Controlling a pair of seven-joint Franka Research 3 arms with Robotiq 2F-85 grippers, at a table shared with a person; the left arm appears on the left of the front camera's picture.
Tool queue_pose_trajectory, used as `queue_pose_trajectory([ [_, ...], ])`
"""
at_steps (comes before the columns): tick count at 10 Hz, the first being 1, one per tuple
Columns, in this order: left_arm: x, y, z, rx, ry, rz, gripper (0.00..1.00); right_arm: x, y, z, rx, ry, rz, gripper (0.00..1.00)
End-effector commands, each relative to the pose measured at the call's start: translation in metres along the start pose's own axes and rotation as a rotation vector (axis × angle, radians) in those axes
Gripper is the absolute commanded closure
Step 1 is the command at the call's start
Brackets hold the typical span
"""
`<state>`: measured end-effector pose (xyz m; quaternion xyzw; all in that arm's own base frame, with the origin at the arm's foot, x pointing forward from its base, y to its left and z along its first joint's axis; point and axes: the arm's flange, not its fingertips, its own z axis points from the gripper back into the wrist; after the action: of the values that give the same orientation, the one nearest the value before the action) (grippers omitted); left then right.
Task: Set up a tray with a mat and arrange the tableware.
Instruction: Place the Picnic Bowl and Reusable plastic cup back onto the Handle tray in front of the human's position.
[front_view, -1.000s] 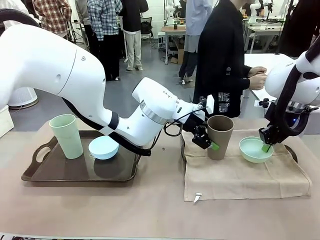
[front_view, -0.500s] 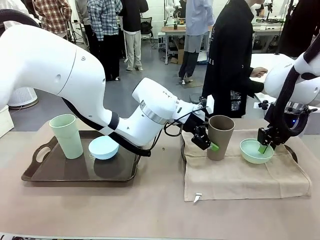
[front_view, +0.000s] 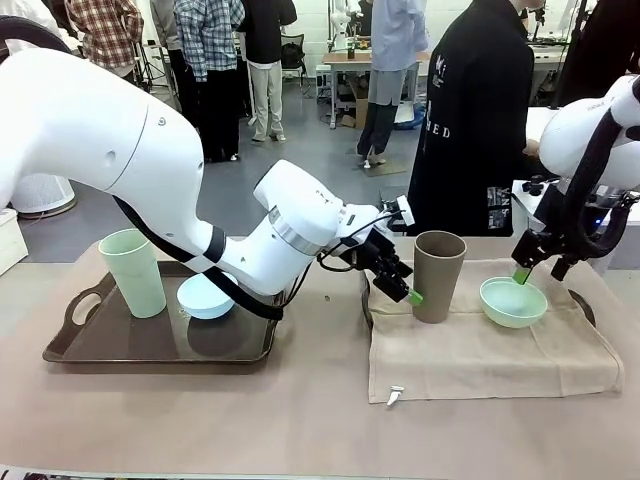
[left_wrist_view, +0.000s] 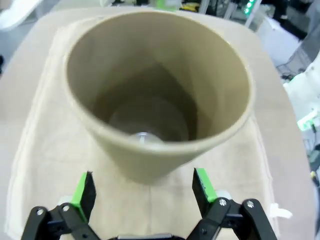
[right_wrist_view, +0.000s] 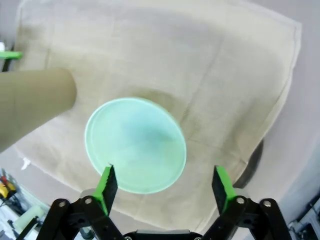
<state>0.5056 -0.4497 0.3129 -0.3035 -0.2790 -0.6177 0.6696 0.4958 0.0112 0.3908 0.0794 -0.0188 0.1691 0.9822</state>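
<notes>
The brown cup stands upright on the tan mat. The mat lies over a dark tray on the right part of the table. The mint green bowl sits on the mat just beside the cup.

The left jaws are wide open and hold nothing. They sit low beside the brown cup, with their green pads close to its side and the cup not between them. The right jaws are wide open too, and empty. They hang just over the mint green bowl.

On the left, another dark tray holds the pale green cup and the light blue bowl, side by side.
</notes>
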Motion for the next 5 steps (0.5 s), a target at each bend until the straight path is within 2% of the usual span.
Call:
queue_pose_trajectory([
  [1,0.002,-0.01,0.02,-0.029,0.054,0.094,0.0,-0.023,0.008,0.007,-0.033,0.009,-0.018,0.0],
  [3,0.01,-0.033,0.066,-0.045,0.122,0.203,0.0,-0.055,0.013,0.042,-0.101,0.023,-0.071,0.0],
  [5,0.037,-0.066,0.122,-0.033,0.34,0.293,0.0,-0.083,0.027,0.08,-0.144,-0.021,-0.059,0.0],
])
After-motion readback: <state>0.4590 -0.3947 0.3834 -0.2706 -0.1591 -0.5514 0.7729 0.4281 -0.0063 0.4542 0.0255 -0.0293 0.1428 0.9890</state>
